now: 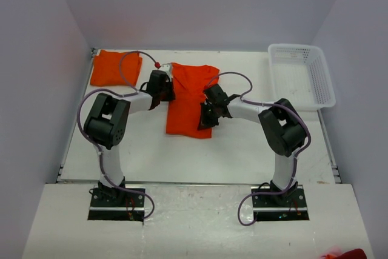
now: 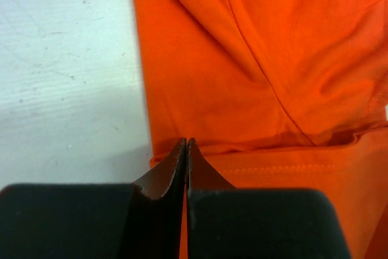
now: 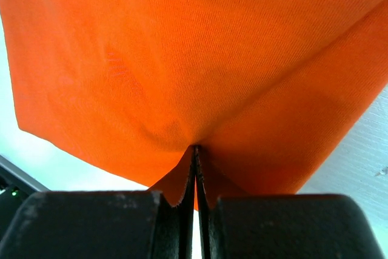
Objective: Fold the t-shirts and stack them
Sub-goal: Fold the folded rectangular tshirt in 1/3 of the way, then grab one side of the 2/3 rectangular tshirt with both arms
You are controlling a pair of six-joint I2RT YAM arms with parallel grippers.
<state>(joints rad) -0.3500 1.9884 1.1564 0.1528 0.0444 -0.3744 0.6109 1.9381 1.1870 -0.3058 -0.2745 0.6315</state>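
- Two bright orange short-sleeved shirts of thin cloth are on the white table (image 1: 242, 150). The folded orange t-shirt (image 1: 115, 68) lies at the far left corner, and the middle orange t-shirt (image 1: 189, 98) lies between my two arms.
- The right gripper (image 3: 195, 148) has its jaws pressed together on the right side of the middle shirt. The cloth rises like a tent to the tips, so I judge this side is lifted for folding over.
- The left gripper (image 2: 187, 142) is closed too, exactly at the left edge. It seems to pinch that edge, probably to carry the same fold.
- The long axis of this shirt runs from near to far, a little tilted. Which end is the collar I cannot tell.
- The white plastic lattice basket (image 1: 301, 74) stands far right, apart from both shirts.
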